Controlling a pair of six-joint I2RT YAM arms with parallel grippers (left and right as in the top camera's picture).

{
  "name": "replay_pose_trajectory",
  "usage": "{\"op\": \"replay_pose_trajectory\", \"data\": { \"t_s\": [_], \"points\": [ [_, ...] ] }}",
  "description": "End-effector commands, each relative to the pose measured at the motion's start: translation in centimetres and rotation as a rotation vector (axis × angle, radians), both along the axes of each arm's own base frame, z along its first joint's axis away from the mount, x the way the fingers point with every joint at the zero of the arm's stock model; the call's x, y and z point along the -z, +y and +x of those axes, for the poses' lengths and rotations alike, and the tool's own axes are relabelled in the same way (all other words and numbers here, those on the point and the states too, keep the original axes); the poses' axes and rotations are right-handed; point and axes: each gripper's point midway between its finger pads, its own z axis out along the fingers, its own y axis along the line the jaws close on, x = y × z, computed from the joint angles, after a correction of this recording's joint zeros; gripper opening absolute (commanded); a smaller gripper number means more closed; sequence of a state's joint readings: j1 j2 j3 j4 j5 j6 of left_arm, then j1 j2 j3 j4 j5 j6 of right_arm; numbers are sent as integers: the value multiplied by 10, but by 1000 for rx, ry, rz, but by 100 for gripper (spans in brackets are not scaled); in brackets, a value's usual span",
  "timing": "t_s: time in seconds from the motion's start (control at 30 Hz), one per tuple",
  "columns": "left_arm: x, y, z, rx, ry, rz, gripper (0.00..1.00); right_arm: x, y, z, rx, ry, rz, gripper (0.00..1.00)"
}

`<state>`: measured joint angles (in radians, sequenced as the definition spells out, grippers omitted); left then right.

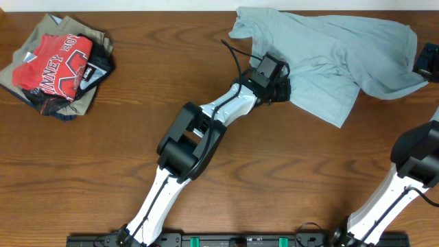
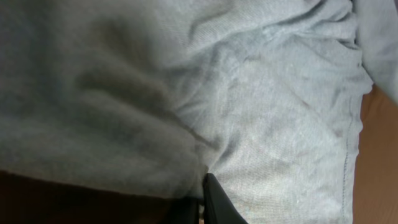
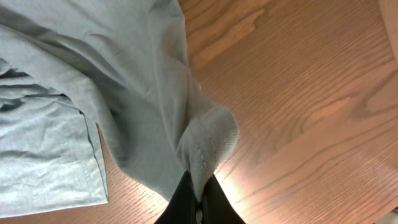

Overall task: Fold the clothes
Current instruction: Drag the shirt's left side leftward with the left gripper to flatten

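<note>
The clothes (image 1: 329,55), a wrinkly pale blue-grey garment, lie spread across the table's far right. My left gripper (image 1: 280,88) sits at their lower left edge. In the left wrist view the fabric (image 2: 280,112) fills the frame and bunches over my left gripper (image 2: 203,186), which is shut on it; only one dark finger (image 2: 217,205) shows. My right gripper (image 1: 426,63) is at the garment's far right end. In the right wrist view my right gripper (image 3: 198,190) is shut on a hemmed fold of the fabric (image 3: 124,74), lifted well off the wood.
A pile of other garments with a red T-shirt (image 1: 55,65) on top lies at the far left. The wooden table (image 1: 274,178) stretches bare toward the near side. The right gripper is close to the table's right edge.
</note>
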<state>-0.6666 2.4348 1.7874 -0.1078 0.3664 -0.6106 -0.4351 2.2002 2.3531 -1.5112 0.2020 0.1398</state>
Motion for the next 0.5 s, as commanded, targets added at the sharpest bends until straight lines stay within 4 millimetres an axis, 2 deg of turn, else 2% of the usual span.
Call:
{"op": "replay_pose_trajectory", "data": {
  "t_s": [0.0,0.1,0.23,0.47],
  "points": [
    [27,25,6,-61,56,60,6,-1,-5,-3,-2,4,-5,1],
    [29,56,12,-106,115,106,6,-1,-5,-3,-1,5,-5,1],
    [24,112,16,-180,214,175,6,-1,-8,-5,6,5,-5,2],
    [-2,234,11,-261,364,293,6,3,-1,-11,3,30,35,1]
  ]
}}
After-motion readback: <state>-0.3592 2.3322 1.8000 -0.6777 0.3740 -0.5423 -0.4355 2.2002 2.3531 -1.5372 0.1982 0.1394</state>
